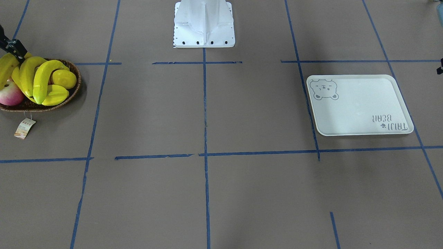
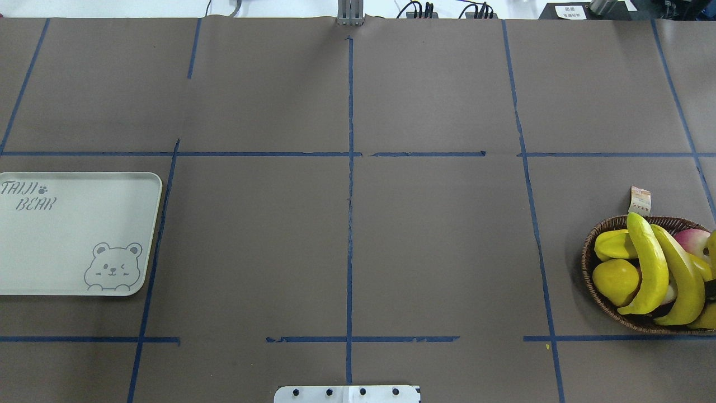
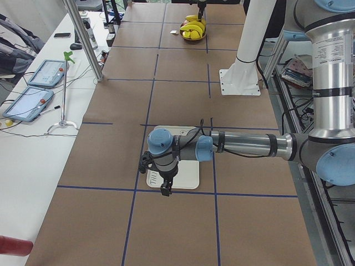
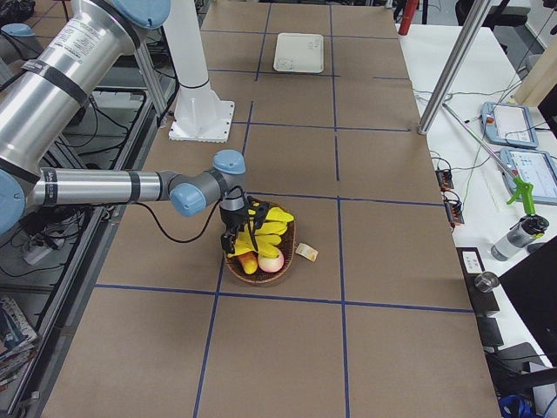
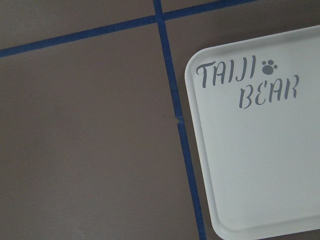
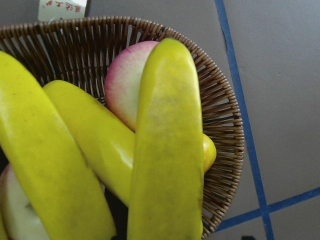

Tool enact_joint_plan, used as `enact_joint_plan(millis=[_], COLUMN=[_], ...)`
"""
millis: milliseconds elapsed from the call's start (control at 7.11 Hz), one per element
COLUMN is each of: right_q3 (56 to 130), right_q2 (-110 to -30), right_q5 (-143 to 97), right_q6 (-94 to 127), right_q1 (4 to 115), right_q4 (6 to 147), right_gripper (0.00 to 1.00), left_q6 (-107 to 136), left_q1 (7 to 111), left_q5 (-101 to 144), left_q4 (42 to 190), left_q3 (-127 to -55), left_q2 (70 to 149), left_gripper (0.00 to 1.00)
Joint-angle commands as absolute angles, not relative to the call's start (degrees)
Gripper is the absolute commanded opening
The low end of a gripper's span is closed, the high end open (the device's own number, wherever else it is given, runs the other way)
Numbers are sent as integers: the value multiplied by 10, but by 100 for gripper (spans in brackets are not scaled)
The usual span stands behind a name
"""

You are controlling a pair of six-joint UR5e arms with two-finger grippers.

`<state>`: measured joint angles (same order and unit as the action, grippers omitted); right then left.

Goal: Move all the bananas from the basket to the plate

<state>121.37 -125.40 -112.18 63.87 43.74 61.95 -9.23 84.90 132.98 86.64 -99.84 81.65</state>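
Yellow bananas (image 1: 43, 81) crowd the basket (image 1: 38, 107) beside peach (image 1: 10, 95), lemon (image 1: 64, 79), starfruit (image 1: 56, 97); the left jaws are open, the right mostly open, though whether the right are moving cannot be told.

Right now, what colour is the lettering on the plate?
Grey lettering on the plate; left wrist view shows it best.

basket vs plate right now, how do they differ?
The basket is round, dark woven wicker; the plate is rectangular, pale and smooth. The basket holds the bananas and other fruit; the plate holds nothing. Both rest flat on the brown table.
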Motion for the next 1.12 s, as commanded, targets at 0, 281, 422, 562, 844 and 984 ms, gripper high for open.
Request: enact_joint_plan(millis=[0, 281, 422, 562, 844, 984], right_q3=[1216, 1243, 1276, 1311, 1369, 1385], right_q2=[-1251, -1255, -1280, -1304, -1330, -1318], right_q5=[-1125, -1133, -1145, -1160, -1224, -1279], right_q6=[639, 638, 638, 637, 637, 637], right_q1=[437, 444, 448, 452, 482, 539], right_q4=[619, 620, 621, 623, 624, 622], right_gripper=[28, 2, 1, 0, 0, 0], left_q6=[-92, -92, -92, -92, -96, -93], left_q1=[849, 849, 849, 849, 850, 849], left_q5=[1330, 1330, 1330, 1330, 1324, 1323], left_q4=[866, 867, 866, 866, 866, 866], left_q3=[-999, -998, -998, -998, -1008, -1009], left_q2=[817, 817, 817, 817, 816, 816], left_gripper=[100, 100, 100, 100, 100, 100])
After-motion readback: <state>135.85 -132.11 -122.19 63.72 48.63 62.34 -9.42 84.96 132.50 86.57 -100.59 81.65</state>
